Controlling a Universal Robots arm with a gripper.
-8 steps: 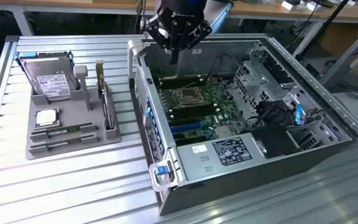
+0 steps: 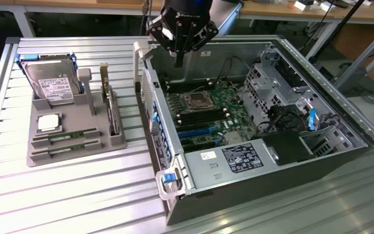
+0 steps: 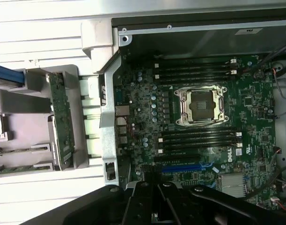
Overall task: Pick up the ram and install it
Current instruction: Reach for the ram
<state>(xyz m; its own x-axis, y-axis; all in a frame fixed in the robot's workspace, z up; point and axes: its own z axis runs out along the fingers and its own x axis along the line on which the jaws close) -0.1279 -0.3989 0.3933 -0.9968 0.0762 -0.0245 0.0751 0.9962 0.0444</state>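
Gripper [image 2: 177,59] at upper centre of the exterior view, above the open computer case [image 2: 239,58]. Fingers closed together, nothing held. Ram [image 2: 65,135] sits on edge in the grey holder tray [image 2: 83,116], lower left, well apart from the gripper. Its long axis runs left-right, right end slightly higher. Motherboard memory slots [image 3: 196,70] look empty. Judgement: pick and install both outstanding.

Table [image 2: 76,195]: ribbed metal, matt silver, smooth. Holder tray [image 2: 83,116]: matt grey plastic. Hard drive [image 2: 52,80]: shiny metal top w/ white paper label. Ram [image 2: 66,137]: green circuit board, thin. PC case [image 2: 201,174]: bare sheet metal, dull grey, paper stickers on it. Motherboard [image 2: 206,114]: green board, slight sheen, black plastic slots. Claw [image 2: 178,62]: black, semi-gloss.
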